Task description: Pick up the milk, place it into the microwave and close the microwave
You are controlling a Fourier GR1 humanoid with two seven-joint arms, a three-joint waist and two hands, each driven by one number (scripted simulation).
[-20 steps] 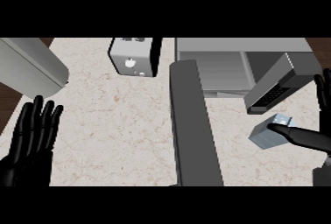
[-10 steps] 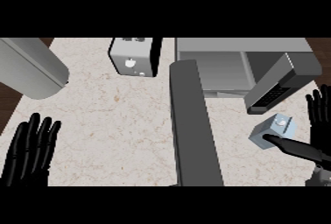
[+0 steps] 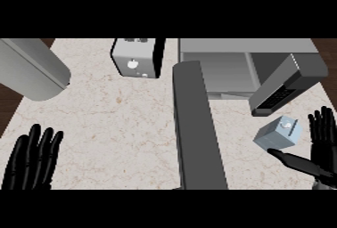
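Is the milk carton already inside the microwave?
No, the milk carton stands on the counter in front of the open microwave, beside the open right hand.

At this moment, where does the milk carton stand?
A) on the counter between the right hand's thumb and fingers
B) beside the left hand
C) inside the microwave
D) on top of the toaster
A: the milk carton stands on the counter in front of the open microwave, with the right hand open around it, fingers to its right and thumb below it.
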